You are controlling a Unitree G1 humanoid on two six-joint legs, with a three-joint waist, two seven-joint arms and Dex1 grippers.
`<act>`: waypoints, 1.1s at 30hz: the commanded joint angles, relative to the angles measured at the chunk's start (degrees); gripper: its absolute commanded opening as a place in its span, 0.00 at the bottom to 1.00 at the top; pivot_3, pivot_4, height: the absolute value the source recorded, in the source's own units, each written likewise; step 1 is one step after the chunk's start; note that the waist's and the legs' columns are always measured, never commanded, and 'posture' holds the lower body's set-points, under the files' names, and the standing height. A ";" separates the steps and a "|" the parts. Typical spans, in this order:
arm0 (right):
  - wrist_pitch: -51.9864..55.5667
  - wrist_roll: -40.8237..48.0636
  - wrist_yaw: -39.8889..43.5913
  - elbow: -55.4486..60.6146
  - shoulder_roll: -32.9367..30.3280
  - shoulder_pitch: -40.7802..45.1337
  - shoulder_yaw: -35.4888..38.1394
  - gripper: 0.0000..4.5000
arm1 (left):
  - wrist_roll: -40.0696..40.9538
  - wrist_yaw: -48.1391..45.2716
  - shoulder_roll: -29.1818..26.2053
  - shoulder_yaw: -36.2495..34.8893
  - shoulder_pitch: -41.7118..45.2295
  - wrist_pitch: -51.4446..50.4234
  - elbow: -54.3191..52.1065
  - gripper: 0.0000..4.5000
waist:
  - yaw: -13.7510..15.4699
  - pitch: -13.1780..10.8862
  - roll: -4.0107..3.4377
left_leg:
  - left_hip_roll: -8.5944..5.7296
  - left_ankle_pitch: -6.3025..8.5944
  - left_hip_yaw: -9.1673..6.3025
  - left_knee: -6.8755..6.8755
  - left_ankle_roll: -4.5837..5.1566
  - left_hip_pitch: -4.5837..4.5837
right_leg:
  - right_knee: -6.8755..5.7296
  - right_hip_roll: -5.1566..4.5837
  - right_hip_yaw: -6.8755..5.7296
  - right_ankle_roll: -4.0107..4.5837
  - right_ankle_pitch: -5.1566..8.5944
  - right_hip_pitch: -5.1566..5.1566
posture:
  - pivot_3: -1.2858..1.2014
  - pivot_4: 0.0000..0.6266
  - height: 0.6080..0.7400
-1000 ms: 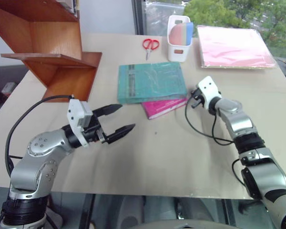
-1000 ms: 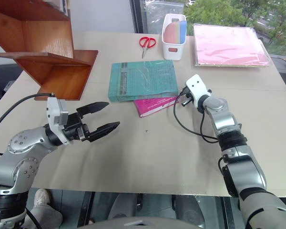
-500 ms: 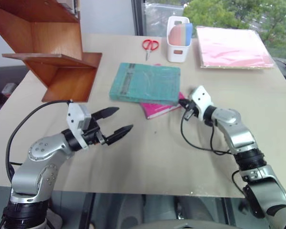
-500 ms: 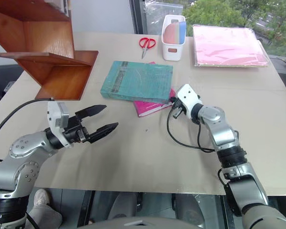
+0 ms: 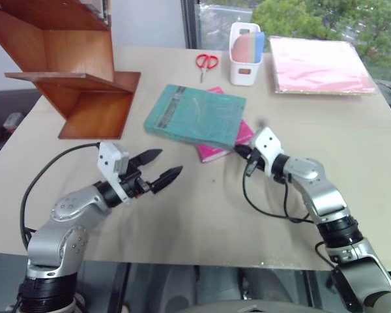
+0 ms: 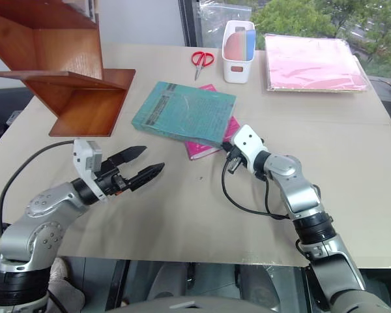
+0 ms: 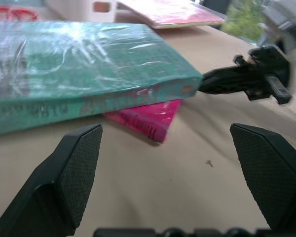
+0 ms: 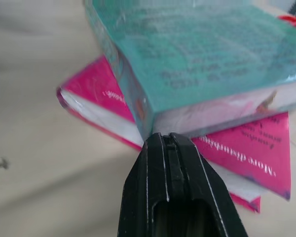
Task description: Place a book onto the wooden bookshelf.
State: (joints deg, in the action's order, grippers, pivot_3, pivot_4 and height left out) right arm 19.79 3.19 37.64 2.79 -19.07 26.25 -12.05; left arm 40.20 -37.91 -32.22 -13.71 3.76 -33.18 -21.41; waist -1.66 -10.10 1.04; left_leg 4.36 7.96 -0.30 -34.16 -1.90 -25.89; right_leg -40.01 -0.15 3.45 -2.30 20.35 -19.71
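Book (image 5: 195, 116) now turned askew, closed right tool (image 5: 238, 151) at its corner; left tool (image 5: 164, 166) open.

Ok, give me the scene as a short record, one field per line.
book: teal book lies on the table, partly over a pink book
shelf: wooden bookshelf stands at the table's far left corner
left gripper: left gripper, jaws open, hovers short of the books, holding nothing
right gripper: right gripper, jaws shut, tip against the teal book's near corner
other items: red scissors, white tub, pink folder along the far edge
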 commanded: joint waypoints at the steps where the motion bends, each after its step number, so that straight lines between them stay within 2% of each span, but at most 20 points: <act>1: 0.62 2.51 1.46 8.84 -3.52 -4.26 3.68 0.06 | 6.42 10.15 5.71 -1.64 3.53 -7.44 1.42 1.00 | 0.69 0.00 0.00 | -0.01 0.00 -0.01 -0.01 0.00 0.00 | 0.00 -0.01 -0.01 0.00 0.00 0.00 | 0.52 0.24 1.00; 6: 4.62 10.79 4.28 24.89 -9.09 -15.74 11.12 0.44 | 15.50 23.74 16.97 -4.82 7.78 -13.80 5.21 1.00 | 1.45 0.00 0.05 | -0.08 0.01 -0.15 -0.11 0.02 -0.09 | 0.02 -0.07 -0.14 -0.01 0.00 0.08 | 0.52 0.24 1.00; 11: 7.33 18.36 3.86 34.85 -11.39 -21.21 17.84 0.97 | 20.42 31.90 23.06 -7.30 12.49 -15.71 10.38 1.00 | 0.73 0.01 0.07 | -0.05 0.00 -0.22 -0.16 0.00 0.07 | -0.08 0.02 -0.15 -0.01 0.00 0.21 | 0.52 0.24 1.00; 13: 4.15 16.76 3.86 36.15 -12.57 -21.55 18.03 0.99 | 21.71 34.41 25.08 -8.85 15.34 -14.89 14.06 1.00 | 0.75 0.02 0.07 | -0.05 -0.01 -0.23 -0.20 0.00 0.18 | -0.08 0.02 -0.17 -0.02 0.00 0.32 | 0.52 0.24 1.00; 19: 3.76 19.67 2.98 37.40 -12.26 -20.22 17.65 0.99 | 25.68 39.47 29.54 -12.47 21.38 -14.00 22.80 1.00 | 1.01 0.04 0.11 | -0.10 0.00 -0.26 -0.31 0.01 0.11 | 0.01 0.01 -0.18 -0.04 -0.01 0.37 | 0.52 0.24 1.00; 33: 3.74 18.98 2.01 38.26 -14.42 -18.75 15.74 0.99 | 27.76 35.70 33.22 -15.44 29.88 -10.86 40.16 1.00 | 1.53 0.05 0.09 | -0.14 -0.02 -0.31 -0.29 -0.01 0.12 | 0.05 -0.02 -0.27 -0.04 -0.01 0.41 | 0.52 0.24 1.00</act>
State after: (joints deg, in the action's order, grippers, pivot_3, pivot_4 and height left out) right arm 24.66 21.79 39.70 38.48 -32.64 7.06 3.12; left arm 67.27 -1.47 -0.61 -28.71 32.66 -45.00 15.44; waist -0.14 -10.05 1.14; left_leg 4.22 7.88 -0.63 -34.44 -2.03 -25.77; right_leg -39.95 -0.16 3.16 -2.35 20.34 -19.29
